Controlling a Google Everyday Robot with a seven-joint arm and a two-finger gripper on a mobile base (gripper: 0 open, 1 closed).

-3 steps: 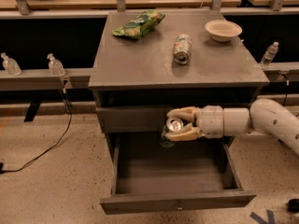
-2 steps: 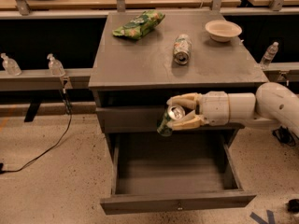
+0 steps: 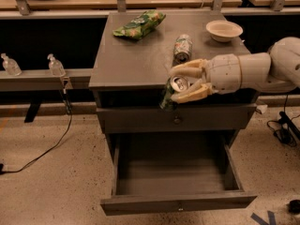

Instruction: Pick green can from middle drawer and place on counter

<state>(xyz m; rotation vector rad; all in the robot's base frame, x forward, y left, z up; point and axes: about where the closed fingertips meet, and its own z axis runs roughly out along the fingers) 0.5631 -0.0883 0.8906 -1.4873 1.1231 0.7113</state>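
The gripper point(image 3: 175, 84), its two tan fingers clamped on the green can point(image 3: 168, 96), hovers at the front edge of the counter point(image 3: 133, 60); the can is tilted, silver top showing. Below, the middle drawer point(image 3: 178, 203) stands pulled out. On the counter lie a paler can point(image 3: 183, 48), a snack bag point(image 3: 139, 25) and a bowl point(image 3: 223, 30).

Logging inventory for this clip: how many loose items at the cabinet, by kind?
Cans: 2 (green can in the gripper at the front edge of the counter; paler can on top)
Snack bags: 1
Bowls: 1
Total: 4
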